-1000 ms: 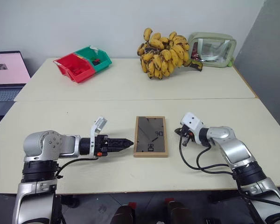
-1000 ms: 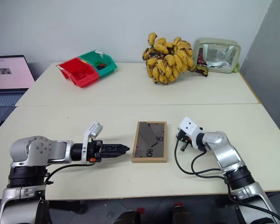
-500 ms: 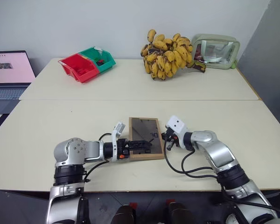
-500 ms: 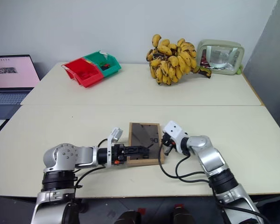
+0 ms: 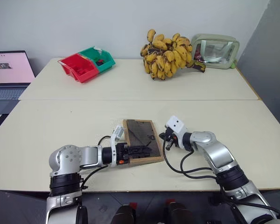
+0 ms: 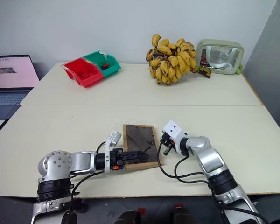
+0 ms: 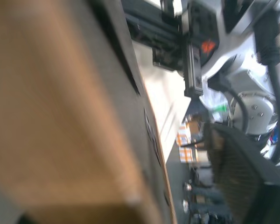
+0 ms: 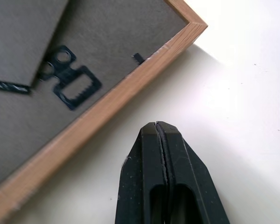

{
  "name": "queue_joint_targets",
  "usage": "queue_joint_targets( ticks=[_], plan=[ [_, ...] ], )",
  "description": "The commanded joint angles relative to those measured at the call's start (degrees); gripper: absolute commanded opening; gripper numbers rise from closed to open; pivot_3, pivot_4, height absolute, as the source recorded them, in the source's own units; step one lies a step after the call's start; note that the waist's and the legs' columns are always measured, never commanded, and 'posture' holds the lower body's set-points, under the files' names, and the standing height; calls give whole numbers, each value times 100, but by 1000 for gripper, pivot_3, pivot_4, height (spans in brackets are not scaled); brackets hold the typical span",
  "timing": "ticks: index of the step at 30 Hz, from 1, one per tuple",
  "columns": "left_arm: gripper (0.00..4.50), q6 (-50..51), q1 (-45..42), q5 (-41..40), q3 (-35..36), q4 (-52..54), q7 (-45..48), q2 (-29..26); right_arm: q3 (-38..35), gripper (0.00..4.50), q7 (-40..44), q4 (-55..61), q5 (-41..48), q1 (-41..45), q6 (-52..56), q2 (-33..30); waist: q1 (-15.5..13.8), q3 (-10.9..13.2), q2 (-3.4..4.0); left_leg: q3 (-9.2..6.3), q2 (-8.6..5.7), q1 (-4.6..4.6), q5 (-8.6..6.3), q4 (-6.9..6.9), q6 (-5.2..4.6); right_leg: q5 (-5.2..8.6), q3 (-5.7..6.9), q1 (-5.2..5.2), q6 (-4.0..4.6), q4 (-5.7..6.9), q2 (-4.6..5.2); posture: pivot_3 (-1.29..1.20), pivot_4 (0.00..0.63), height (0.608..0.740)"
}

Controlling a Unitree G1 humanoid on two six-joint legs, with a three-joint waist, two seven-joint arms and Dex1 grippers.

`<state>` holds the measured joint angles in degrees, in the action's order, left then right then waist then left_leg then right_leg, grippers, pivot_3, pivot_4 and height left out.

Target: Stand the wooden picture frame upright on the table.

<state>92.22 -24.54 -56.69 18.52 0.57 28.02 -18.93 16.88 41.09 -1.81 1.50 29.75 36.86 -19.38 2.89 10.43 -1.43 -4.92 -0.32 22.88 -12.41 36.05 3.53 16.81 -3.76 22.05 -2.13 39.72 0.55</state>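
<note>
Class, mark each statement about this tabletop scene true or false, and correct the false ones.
1. The wooden picture frame lies back side up on the table. True.
2. The right gripper has its fingers shut. True.
3. The right gripper grips the frame's edge. False: it sits beside the frame, on bare table.
4. The bananas lie next to the frame. False: they sit at the table's far edge.
5. The left gripper reaches over the frame. True.
6. The red bin stands beside a blue bin. False: its neighbour is green.
</note>
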Motion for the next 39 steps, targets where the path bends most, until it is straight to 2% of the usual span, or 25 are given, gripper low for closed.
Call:
queue_joint_targets(
  ticks=[1,8,11,15,20,26,31,32,39],
  plan=[
    [2237,28,-66,-561,271,363,-114,-86,-161,0,-80,-182,-28,-98,25,-204,-8,0,0,0,0,1,0,0,0,0,0,0,0,0,0,0,150,740],
    [1021,28,-6,-1021,131,746,-287,-184,-241,0,-12,-414,33,70,-165,-306,-38,0,0,-4,0,3,0,0,0,0,3,-4,0,-12,0,0,150,740],
    [841,-90,-60,-941,11,938,-221,-350,-413,0,358,-284,341,238,-68,-509,-56,0,0,-3,-1,3,0,0,0,-1,4,-7,-2,-18,0,0,150,740],
    [841,-671,-369,-743,-88,1040,151,-801,-1021,574,1070,58,1211,712,551,-911,-62,17,-4,-3,-1,10,0,-1,0,-2,4,-4,-2,-26,0,0,150,740],
    [841,-1872,-596,36,-562,715,995,-1496,-1365,1822,1631,-83,1865,1378,1005,-1237,-15,22,-3,7,-3,11,0,-16,0,-3,1,2,-1,-43,-11,0,150,740],
    [841,-2744,-931,630,-924,192,1624,-1753,-1635,3167,2084,-396,2631,2189,1269,-986,16,23,-2,9,1,31,-1,-28,0,-4,-1,20,1,-66,-18,0,150,740],
    [841,-2966,-1128,859,-1122,-9,1892,-1762,-1517,4368,1983,-476,2890,2730,1302,-480,17,23,-1,-5,5,56,-2,-26,-1,-5,13,32,1,-71,1,0,150,740],
    [841,-2988,-1169,887,-1150,-48,1929,-1760,-1465,4483,1952,-534,2855,2802,1238,-369,15,23,-1,-6,5,56,-2,-26,-1,-5,14,33,0,-71,1,0,150,740],
    [841,-2957,-1403,920,-1249,-179,2114,-1702,-1046,4483,1636,-1173,2300,3148,474,195,21,24,1,-14,1,59,-2,-24,-1,-5,22,33,0,-69,6,0,150,740]
  ],
)
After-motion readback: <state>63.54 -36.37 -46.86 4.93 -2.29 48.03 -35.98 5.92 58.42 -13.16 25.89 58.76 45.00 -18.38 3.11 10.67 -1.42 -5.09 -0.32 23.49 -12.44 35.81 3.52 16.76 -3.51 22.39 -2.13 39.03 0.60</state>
